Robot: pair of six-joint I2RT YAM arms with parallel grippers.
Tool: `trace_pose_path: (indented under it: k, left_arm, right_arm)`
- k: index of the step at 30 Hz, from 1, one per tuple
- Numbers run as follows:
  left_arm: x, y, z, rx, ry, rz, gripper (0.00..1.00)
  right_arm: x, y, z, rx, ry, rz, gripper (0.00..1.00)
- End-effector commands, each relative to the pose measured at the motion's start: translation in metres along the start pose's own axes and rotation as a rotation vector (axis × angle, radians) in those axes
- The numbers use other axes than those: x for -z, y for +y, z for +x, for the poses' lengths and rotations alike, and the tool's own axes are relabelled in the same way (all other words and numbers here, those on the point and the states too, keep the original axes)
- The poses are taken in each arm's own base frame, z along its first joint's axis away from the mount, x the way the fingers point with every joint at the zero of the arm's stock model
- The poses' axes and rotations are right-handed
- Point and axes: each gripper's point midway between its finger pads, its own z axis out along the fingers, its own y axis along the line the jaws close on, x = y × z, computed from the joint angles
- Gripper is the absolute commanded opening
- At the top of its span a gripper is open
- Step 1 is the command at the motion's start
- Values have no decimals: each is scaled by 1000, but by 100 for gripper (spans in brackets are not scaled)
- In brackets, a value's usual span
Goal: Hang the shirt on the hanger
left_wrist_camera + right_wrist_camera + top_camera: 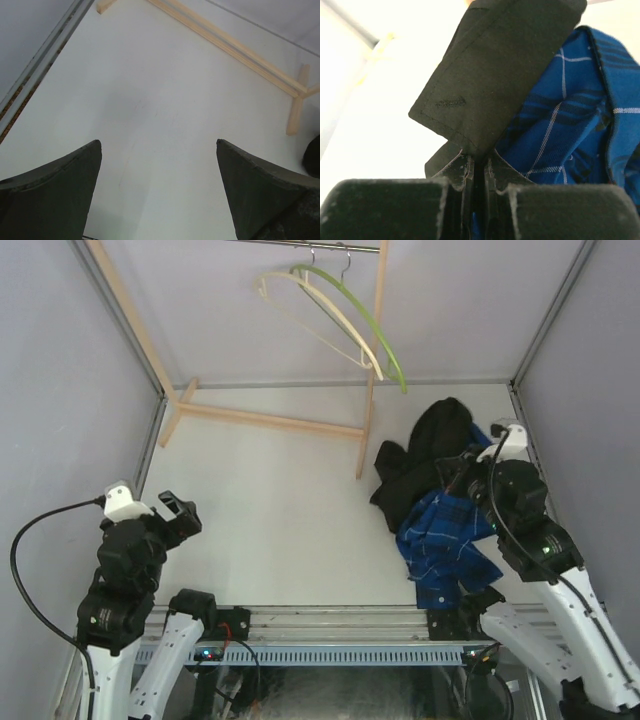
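The black and blue plaid shirt [425, 455] hangs from my right gripper at the table's right side. My right gripper [468, 472] is shut on a flat black cuff or placket of the shirt [495, 75]; the cloth stands up from between the closed fingertips in the right wrist view, with plaid cloth [570, 115] behind it. The lime-green hanger [365, 315] hangs by its metal hook from the rail at the top. My left gripper [180, 515] is open and empty at the near left, above bare table [160, 125].
A cream hanger [310, 315] hangs beside the green one on the same rail. The wooden rack's base bars [270, 420] and upright post [372, 370] stand at the back middle. Grey walls close in both sides.
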Motion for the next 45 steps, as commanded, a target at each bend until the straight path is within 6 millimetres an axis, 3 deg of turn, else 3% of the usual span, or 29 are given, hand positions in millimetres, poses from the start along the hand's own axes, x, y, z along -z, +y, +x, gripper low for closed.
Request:
trace_pose_path:
  k: [1, 4, 9, 14, 19, 22, 24, 26, 29, 33, 38, 45]
  left_arm:
    - [9, -14, -18, -1, -36, 76, 100]
    - [18, -13, -23, 0, -49, 83, 100]
    - [38, -7, -33, -8, -92, 96, 100]
    - [55, 2, -37, 4, -142, 98, 100]
    - [72, 12, -46, 30, -212, 90, 100]
    - [83, 16, -55, 53, -255, 87, 100]
    - [87, 16, -60, 63, -271, 90, 99]
    - [91, 15, -65, 69, -286, 97, 99]
    - [90, 14, -65, 67, -286, 100, 100]
    - [80, 10, -54, 48, -243, 109, 100]
    - [62, -9, -37, 28, -120, 156, 100]
    - [29, -60, -11, 78, 85, 310, 99]
  right_arm:
    - [24, 62, -15, 65, -30, -155, 0]
    - [32, 110, -25, 115, -44, -244, 0]
    - [44, 209, -51, 206, -74, -428, 0]
    - [55, 295, -91, 234, -136, -600, 0]
    - [62, 353, -133, 215, -216, -721, 0]
    - [59, 376, -157, 211, -274, -748, 2]
    - [49, 388, -160, 216, -277, -765, 3]
    - [37, 390, -156, 220, -262, -773, 8]
    - [9, 381, -105, 255, -164, -762, 19]
    - [-22, 336, -15, 264, -43, -687, 56]
    - [-29, 267, 51, 221, 75, -595, 85]
    - [-36, 186, 120, 203, 244, -365, 90]
